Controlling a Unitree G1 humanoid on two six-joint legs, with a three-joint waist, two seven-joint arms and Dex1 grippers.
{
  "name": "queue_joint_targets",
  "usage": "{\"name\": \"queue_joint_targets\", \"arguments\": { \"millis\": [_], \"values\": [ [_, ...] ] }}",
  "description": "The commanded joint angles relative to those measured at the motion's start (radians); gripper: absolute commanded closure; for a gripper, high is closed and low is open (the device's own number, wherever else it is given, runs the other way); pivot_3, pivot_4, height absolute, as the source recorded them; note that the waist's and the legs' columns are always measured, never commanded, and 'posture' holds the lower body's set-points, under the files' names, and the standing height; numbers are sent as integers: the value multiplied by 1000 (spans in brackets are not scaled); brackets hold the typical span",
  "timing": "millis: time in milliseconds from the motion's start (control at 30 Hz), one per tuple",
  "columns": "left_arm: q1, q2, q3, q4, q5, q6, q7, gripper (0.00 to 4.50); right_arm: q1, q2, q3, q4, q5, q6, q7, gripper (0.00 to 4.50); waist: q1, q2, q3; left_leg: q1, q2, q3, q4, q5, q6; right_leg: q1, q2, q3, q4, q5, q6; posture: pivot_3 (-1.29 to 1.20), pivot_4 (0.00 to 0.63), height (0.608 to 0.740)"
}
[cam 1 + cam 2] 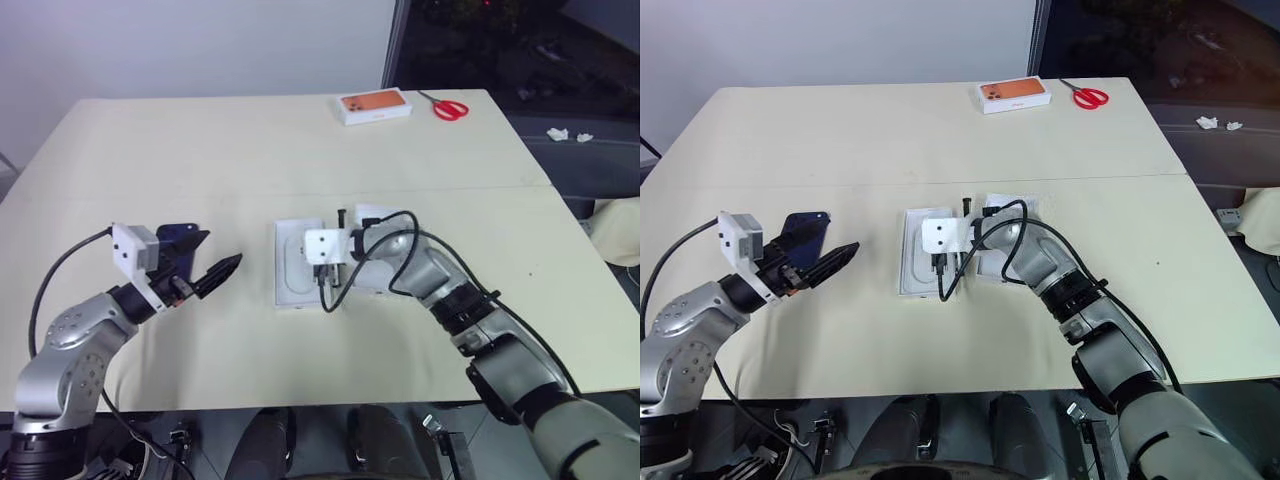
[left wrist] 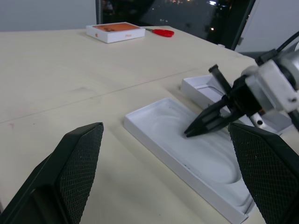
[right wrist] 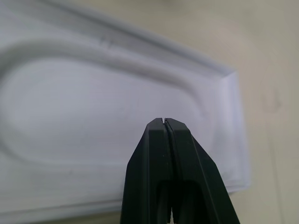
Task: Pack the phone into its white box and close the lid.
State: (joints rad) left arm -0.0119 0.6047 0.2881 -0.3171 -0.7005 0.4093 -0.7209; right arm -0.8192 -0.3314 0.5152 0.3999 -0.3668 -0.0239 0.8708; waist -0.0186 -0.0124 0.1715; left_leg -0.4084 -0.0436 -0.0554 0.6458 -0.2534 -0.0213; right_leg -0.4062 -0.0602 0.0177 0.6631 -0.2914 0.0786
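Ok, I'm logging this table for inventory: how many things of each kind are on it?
White tray with oval recess: 1
Open white box: 1
Orange-topped box: 1
Red scissors: 1
Dark blue phone: 1
Total: 5

You see the phone (image 1: 805, 236), dark navy, lying flat on the worktop (image 1: 890, 140) at left. The white box (image 2: 212, 91) sits open, just beside an insert tray (image 1: 298, 265).

phone (image 1: 805, 232) partly behind left tool (image 1: 815, 266), white box (image 1: 375, 262) perhaps half-hidden
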Motion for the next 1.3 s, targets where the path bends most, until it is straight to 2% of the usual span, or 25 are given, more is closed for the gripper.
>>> {"name": "queue_joint_targets", "arguments": {
  "millis": [33, 133, 267, 467, 633, 900, 1067, 1300],
  "values": [
    [-3, 0, 2, -25, 3, -11, -15, 0, 6, 3, 18, -3, -23, -31, -12, 4430, -1, 0, 0, 0, 0, 0, 0, 0, 0, 0, 0, 0, 0, 0, 0, 0, 150, 740],
    [-4, 0, 5, -25, 0, -8, -21, 0, 11, 2, 17, -7, -21, -40, -6, 4430, 0, 0, 0, 0, 0, 0, 0, 0, 0, 0, 0, 0, 0, 0, 0, 0, 150, 740],
    [-5, -1, 7, -23, 2, -8, -24, 0, 14, 33, -58, -49, 79, 21, 20, 4430, 1, 0, 0, 0, 0, 0, 0, 0, 0, 1, 0, 0, 0, 0, 0, 0, 150, 740],
    [-2, 10, 13, -11, 5, 2, -32, 0, 42, 55, -225, -191, 328, 246, 104, 4430, 2, 0, 0, 0, 0, -1, 0, 0, 0, 1, 0, 0, 0, 0, 0, 0, 150, 740],
    [12, 42, 40, 14, 2, 18, -67, 0, 114, -20, -329, -341, 508, 438, 194, 4430, 6, 0, 0, 0, 0, -1, 0, -1, 1, 1, -1, 0, -1, 0, 0, 0, 150, 740],
    [-38, 94, 88, 115, -22, 107, -68, 0, 159, -40, -315, -408, 534, 470, 144, 4430, -1, 0, 0, 0, 1, -1, -1, -1, 1, -1, 0, 0, 0, 0, 0, 0, 150, 740],
    [-56, 133, 137, 236, 8, 107, -77, 0, 140, -2, -303, -385, 502, 445, 52, 4430, 0, 0, 0, 0, 1, 0, -1, -1, 1, -1, 0, 0, 0, 0, 0, 0, 150, 740],
    [-158, 214, 232, 512, -40, 218, -106, 0, 22, 246, -131, -175, 338, 281, -143, 4430, -17, 0, 0, 0, 1, -1, -2, 0, 0, -3, 1, 0, 1, 0, 0, 0, 150, 740]
  ]
}}
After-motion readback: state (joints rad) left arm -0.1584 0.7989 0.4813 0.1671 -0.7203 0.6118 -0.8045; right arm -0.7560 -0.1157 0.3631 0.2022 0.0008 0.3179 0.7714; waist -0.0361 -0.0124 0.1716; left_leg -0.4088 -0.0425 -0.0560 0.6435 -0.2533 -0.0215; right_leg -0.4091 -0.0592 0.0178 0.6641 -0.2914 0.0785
